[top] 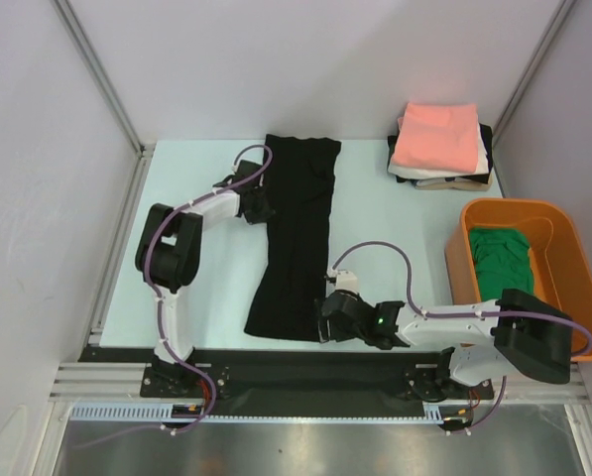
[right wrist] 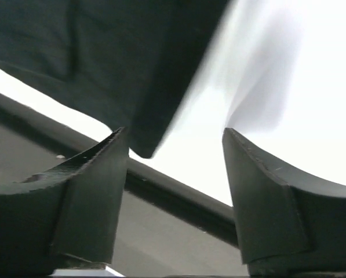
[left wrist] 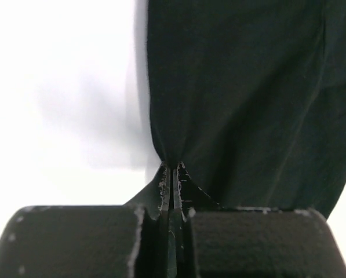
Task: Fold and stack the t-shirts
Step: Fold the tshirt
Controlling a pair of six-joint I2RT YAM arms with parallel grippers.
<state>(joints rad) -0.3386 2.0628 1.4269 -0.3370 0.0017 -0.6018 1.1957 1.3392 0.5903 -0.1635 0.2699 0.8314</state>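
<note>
Two arms are on one black t-shirt (top: 296, 238), which lies as a long narrow strip on the pale surface (top: 395, 228). It runs from the far wall down toward the near edge, approx. left of centre. The left gripper (top: 260, 207) is at the strip's left edge, in its far half. On its wrist cam the jaws are pressed together w/ a pinch of black cloth caught between them, and the fabric puckers into creases at the tips.

The right gripper (top: 325, 319) sits low by the shirt's near right corner. Its jaws are spread wide and grip nothing. The shirt corner shows just beyond one finger, above the dark rail (right wrist: 178, 191) at the surface's near edge. Can't tell if that finger touches the cloth.

At the far right corner is a folded stack, well apart from both arms: a salmon-pink t-shirt (top: 436, 136) on top, w/ edges of a white one (top: 483, 162) and a tan one (top: 459, 184) showing beneath. Near the right edge stands an orange tub (top: 514, 208) w/ a green t-shirt (top: 501, 260) crumpled inside.
</note>
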